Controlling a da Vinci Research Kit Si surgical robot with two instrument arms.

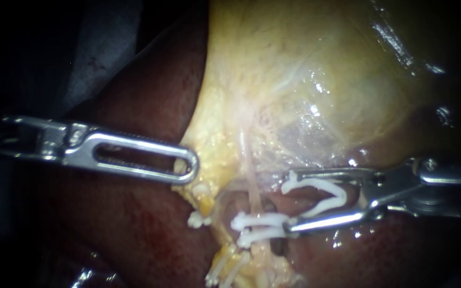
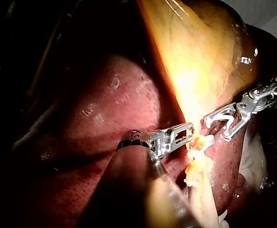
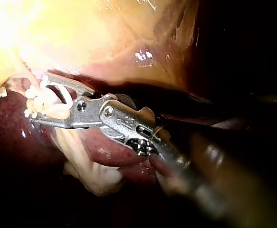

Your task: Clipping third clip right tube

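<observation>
A thin pale tube (image 1: 251, 186) runs down from the yellow gallbladder (image 1: 294, 80), crossed lower down by two white clips (image 1: 257, 226). My right instrument (image 1: 288, 201) comes in from the right, its jaws standing wide apart around an open white clip (image 1: 321, 194). Its tips lie just right of the tube, and the lower tip touches the ends of the two set clips. The same clip (image 3: 52, 102) shows in my right instrument (image 3: 38, 97). My left instrument (image 1: 190, 165) has its slotted jaws closed on the gallbladder's yellow edge, left of the tube.
Dark red liver (image 1: 134, 229) lies under and around both instruments. More white clips (image 1: 225, 272) sit on pale strands near the lower edge, and another one (image 1: 196, 218) lies below the left jaws. Both instruments (image 2: 188, 130) (image 2: 216, 128) face each other in the left wrist view.
</observation>
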